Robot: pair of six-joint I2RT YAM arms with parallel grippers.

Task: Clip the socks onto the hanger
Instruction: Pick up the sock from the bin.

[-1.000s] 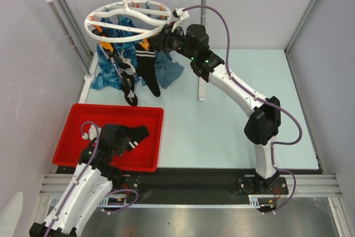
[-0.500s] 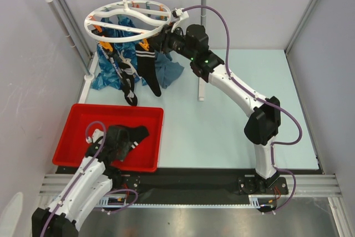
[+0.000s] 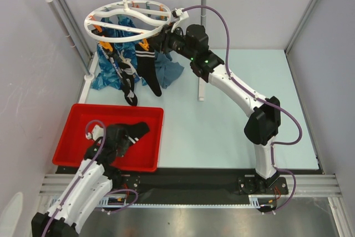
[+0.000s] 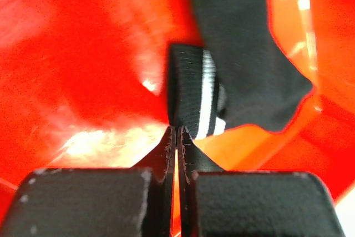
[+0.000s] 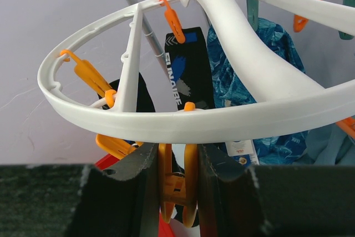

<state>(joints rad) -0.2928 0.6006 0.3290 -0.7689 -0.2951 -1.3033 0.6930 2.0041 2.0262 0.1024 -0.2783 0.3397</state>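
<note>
Since the black white-striped fabric sock (image 4: 194, 98) is limp and light, take its cuff; left gripper (image 4: 177, 134) fingers press together there, right gripper (image 5: 176, 162) pinches an orange plastic clip (image 5: 166, 181).

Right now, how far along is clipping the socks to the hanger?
Done: at least two black striped socks hang from the white round plastic hanger. In hand: right gripper squeezes an orange clip on its rim; left gripper looks shut on another black striped sock in the red plastic bin. Left: clipping that sock.
</note>
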